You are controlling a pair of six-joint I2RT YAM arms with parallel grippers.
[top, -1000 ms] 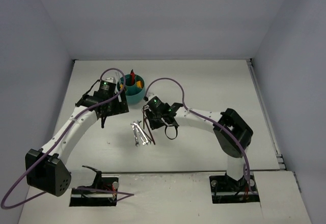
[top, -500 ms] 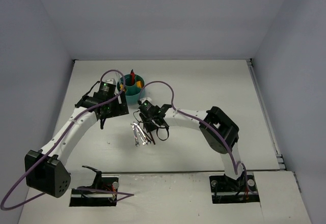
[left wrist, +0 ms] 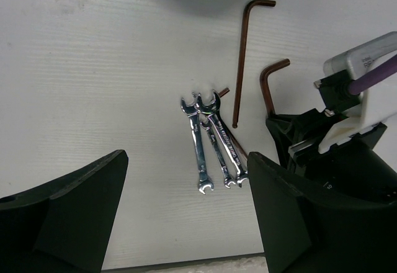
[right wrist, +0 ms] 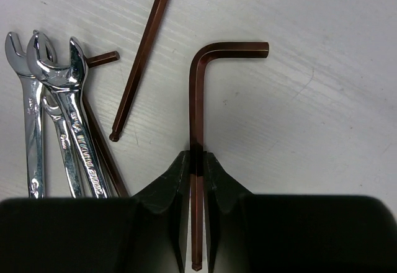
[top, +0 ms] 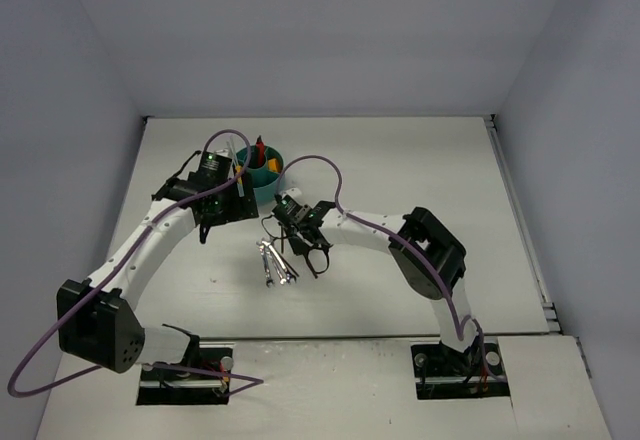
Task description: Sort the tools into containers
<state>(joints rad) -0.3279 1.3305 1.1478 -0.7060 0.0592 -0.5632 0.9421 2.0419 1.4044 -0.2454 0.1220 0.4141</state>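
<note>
White tabletop (right wrist: 322,130), right gripper (right wrist: 196,161) clamping 1 hex key (right wrist: 195,99).

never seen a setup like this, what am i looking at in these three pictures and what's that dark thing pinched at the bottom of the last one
These are two robot arms bolted at the near edge of a white table. The wide picture comes from a fixed camera above and behind them. The other two come from a camera on each wrist, so the dark shapes at the bottom are that arm's own fingers. On the table lie a bundle of silver wrenches and, loose beside them, a long hex key. At the back stands a round teal organiser with red and orange things in it. The right gripper is shut on the shaft of a long hex key, the L-shaped dark bar you noticed. The left gripper is open and holds nothing, above the wrenches.
</note>
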